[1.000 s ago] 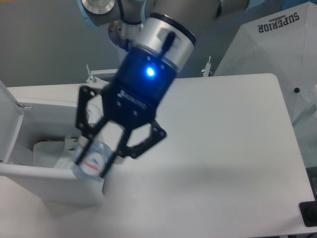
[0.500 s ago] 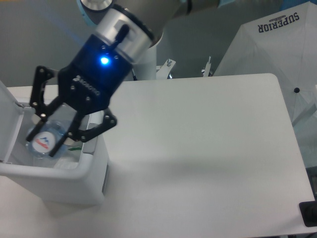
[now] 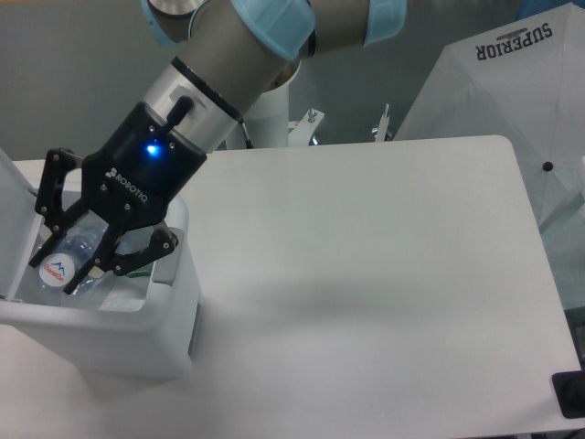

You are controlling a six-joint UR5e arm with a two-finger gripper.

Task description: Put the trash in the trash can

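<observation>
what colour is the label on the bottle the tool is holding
Red and blue on white, on the bottle; only the fixed camera shows it.

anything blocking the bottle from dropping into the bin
Nothing visible does. The hand holds the bottle over the open trash can, lid swung up at the left; the white liner and something green show below it.

Even, cool, fairly bright light from above. White rectangular table (image 3: 384, 238) is washed pale, with a soft diffuse shadow at centre near. Blue indicator light (image 3: 151, 150) glows on the black gripper body. Slight softness overall; left edge blown out near the white plastic bin (image 3: 137, 334).
</observation>
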